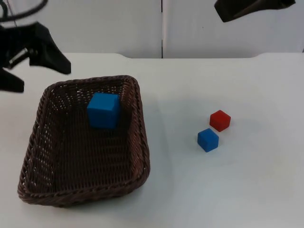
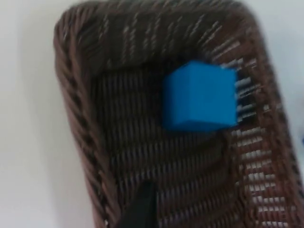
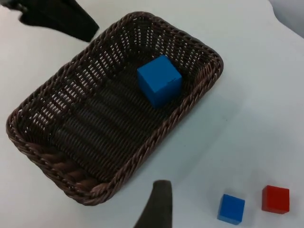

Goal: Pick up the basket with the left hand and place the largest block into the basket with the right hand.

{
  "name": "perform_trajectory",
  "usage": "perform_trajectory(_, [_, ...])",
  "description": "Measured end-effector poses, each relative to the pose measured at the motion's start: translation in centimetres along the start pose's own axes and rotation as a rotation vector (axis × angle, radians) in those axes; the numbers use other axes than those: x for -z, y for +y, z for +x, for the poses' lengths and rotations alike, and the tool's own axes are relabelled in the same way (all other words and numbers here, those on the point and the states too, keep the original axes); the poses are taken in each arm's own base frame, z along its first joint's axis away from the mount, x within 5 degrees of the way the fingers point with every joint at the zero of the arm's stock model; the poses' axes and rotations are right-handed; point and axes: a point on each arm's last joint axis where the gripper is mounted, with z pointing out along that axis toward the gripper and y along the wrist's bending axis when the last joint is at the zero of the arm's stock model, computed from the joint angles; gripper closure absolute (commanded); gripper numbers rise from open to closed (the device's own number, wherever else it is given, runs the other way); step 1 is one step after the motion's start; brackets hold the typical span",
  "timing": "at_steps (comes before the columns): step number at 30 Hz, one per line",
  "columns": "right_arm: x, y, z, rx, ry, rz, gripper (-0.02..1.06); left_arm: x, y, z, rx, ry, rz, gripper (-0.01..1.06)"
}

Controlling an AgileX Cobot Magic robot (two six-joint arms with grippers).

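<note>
sitting flat on the smooth white tabletop (image 1: 247, 190) is the basket (image 1: 35, 156), a dark brown rectangular piece of woven wicker with rounded corners, a thick braided rim and sloping open-weave walls. the large blue block (image 1: 103, 110), a matte cube with crisp edges, rests on the basket floor close to the far wall and toward the far right corner; in the left wrist view the large blue block (image 2: 199, 96) lies against the ribbed weave near one side wall of the basket (image 2: 76, 114), and in the right wrist view the same block (image 3: 159, 80) stands slightly turned inside the basket (image 3: 42, 147).

out on the bare tabletop, well apart from the basket on its right, are two small cubes just beside each other: a small red block (image 1: 220, 120) and a small blue block (image 1: 208, 139), the red one farther back. the right wrist view shows the small blue block (image 3: 231, 208) and the small red block (image 3: 275, 199) side by side, near but not touching.

the left gripper (image 1: 28, 57), black and angular, hovers above the tabletop just beyond the basket's far left corner, its fingers spread and holding nothing. the right gripper (image 1: 251, 8) hangs high by the grey partition wall (image 1: 95, 23), well away from everything; whether its fingers are spread or pressed together i cannot tell.
</note>
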Motion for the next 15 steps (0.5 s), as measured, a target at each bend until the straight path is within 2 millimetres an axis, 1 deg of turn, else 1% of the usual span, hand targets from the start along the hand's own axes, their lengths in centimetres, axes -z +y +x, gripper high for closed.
perform_trajectory(1, [0.1,0.0,0.0,-0.001,-0.002,0.0,0.3,0.7,-0.4,-0.1,-0.013,-0.02,0.003,0.15])
perform_trajectory(2, [0.1,0.0,0.0,-0.001,-0.002,0.0,0.3,0.7,-0.4,-0.1,-0.013,-0.02,0.003,0.15])
perform_trajectory(4, [0.5,0.1,-0.1,-0.005,-0.017,0.005,0.3,1.7,-0.9,-0.3,-0.031,-0.045,0.011,0.15])
perform_trajectory(7, [1.8,0.2,-0.3,-0.001,-0.058,0.014,0.3,3.2,-1.9,-0.3,-0.059,-0.074,0.031,0.15])
perform_trajectory(9, [2.1,0.3,-0.4,0.001,-0.067,0.016,0.3,3.4,-2.0,-0.3,-0.061,-0.076,0.034,0.15])
perform_trajectory(11, [3.5,0.5,-0.6,0.007,-0.103,0.023,0.3,4.5,-2.7,-0.2,-0.081,-0.097,0.049,0.15])
perform_trajectory(12, [3.9,0.6,-0.6,0.004,-0.112,0.023,0.3,4.8,-2.9,-0.1,-0.086,-0.105,0.051,0.15])
perform_trajectory(13, [3.9,0.6,-0.6,0.004,-0.112,0.023,0.3,4.8,-2.9,-0.1,-0.086,-0.105,0.051,0.15])
perform_trajectory(15, [4.5,0.7,-0.5,0.005,-0.121,0.024,0.3,5.6,-3.2,0.2,-0.099,-0.123,0.051,0.15])
